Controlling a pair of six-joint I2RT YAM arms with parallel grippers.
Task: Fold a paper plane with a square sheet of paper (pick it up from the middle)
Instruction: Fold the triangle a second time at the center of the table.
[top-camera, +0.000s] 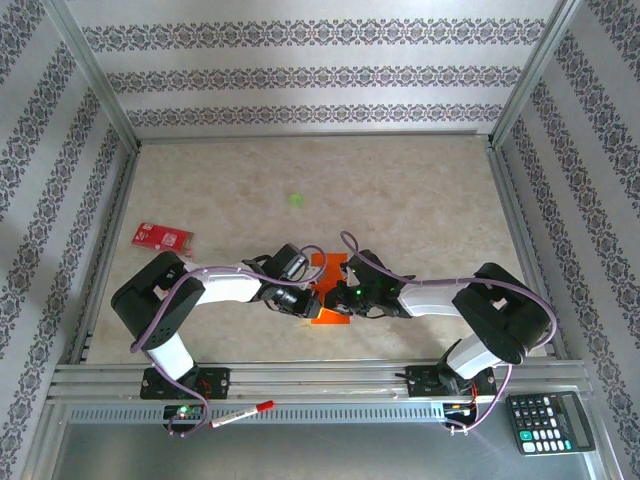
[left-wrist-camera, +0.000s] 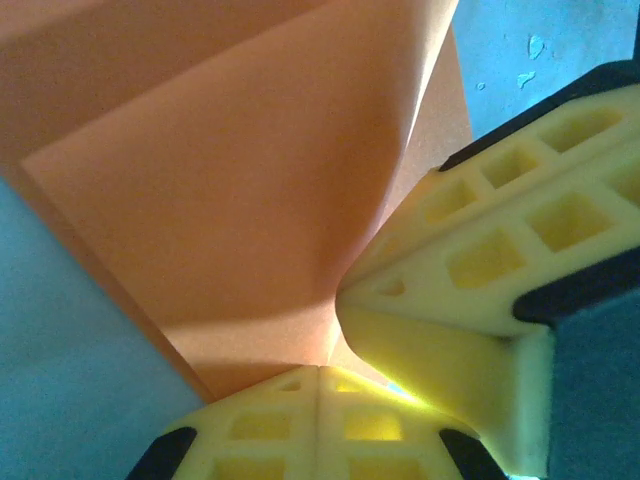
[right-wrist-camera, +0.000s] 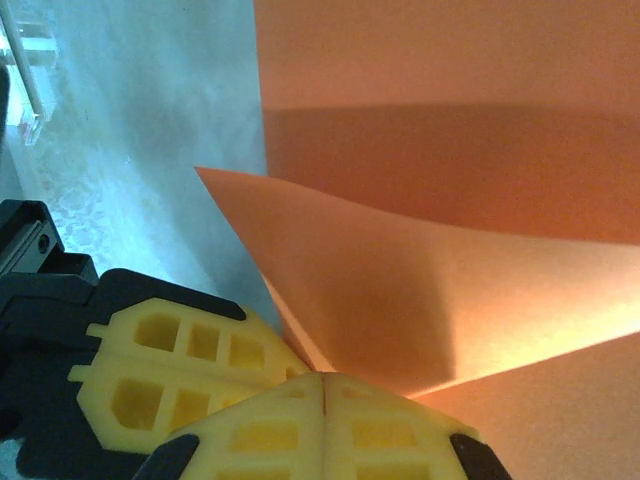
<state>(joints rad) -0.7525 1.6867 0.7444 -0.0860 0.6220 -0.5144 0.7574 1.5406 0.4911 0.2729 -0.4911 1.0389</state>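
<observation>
the thin bright orange sheet of paper (top-camera: 329, 317) sits toward the near edge of the pale mottled table (top-camera: 420, 200), tucked between the tips of the two arms, with orange showing both beyond them and in front of them. the left gripper (top-camera: 303, 298) and right gripper (top-camera: 338, 295) meet there, close against each other. from the left wrist, the left gripper (left-wrist-camera: 318, 372) has its yellow ribbed fingers (left-wrist-camera: 260, 430) pressed flat together, clenched on a corner of the paper (left-wrist-camera: 230, 180), which fans away from the pinch in creased layers; a yellow finger of the right gripper (left-wrist-camera: 470, 270) lies just beside it at the same corner. from the right wrist, the right gripper (right-wrist-camera: 323, 382) is likewise clamped on the paper (right-wrist-camera: 450, 280), no gap between its fingers (right-wrist-camera: 390, 435), a pointed flap rising to the left. whether the sheet rests on the table or is lifted, i cannot tell. a small red card with white print (top-camera: 162, 237) lies well apart to the left, a tiny green spot (top-camera: 296, 199) farther back; a black calculator (top-camera: 548, 421) and a red-capped pen (top-camera: 240, 412) rest on the grey metal ledge (top-camera: 380, 440) in front of the bases.
</observation>
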